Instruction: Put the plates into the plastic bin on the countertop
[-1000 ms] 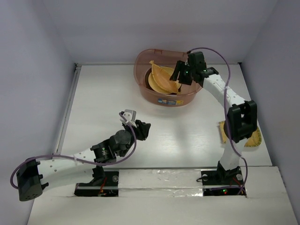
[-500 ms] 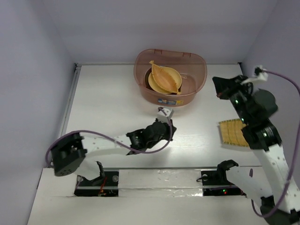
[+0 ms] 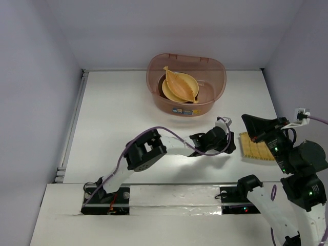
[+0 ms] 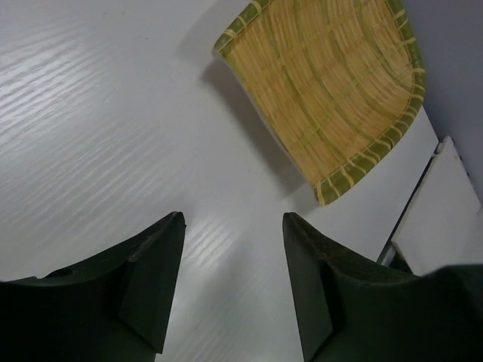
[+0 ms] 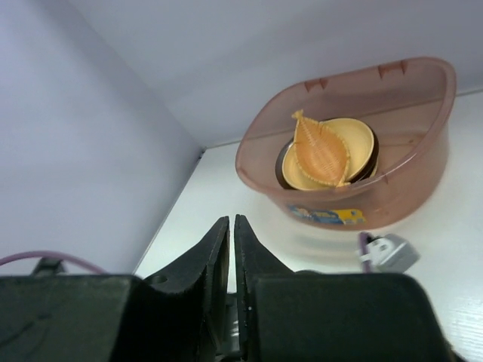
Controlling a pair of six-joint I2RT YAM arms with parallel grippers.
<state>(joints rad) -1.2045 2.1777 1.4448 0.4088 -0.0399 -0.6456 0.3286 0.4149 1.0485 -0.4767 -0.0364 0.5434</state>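
The plastic bin (image 3: 187, 84) (image 5: 355, 170) stands at the back of the countertop (image 3: 118, 113). An orange leaf-shaped plate (image 3: 180, 86) (image 5: 320, 149) lies in it on a round yellow plate (image 3: 192, 82), over a dark rim. A yellow woven rectangular plate (image 3: 258, 147) (image 4: 324, 83) lies flat at the right. My left gripper (image 3: 230, 145) (image 4: 234, 226) is low over the table just left of that plate, open and empty. My right gripper (image 3: 246, 119) (image 5: 232, 226) is raised above the woven plate, pointing at the bin, its jaws nearly touching with nothing between them.
Pale walls close in the back and both sides. A raised strip (image 3: 72, 123) runs along the left edge. The left arm's links (image 3: 146, 154) stretch across the near middle. A white ledge (image 3: 174, 192) holds both bases.
My right gripper left the leaf plate in the bin, pulled back to the near right and closed. My left arm swung right across the table to the woven plate and opened.
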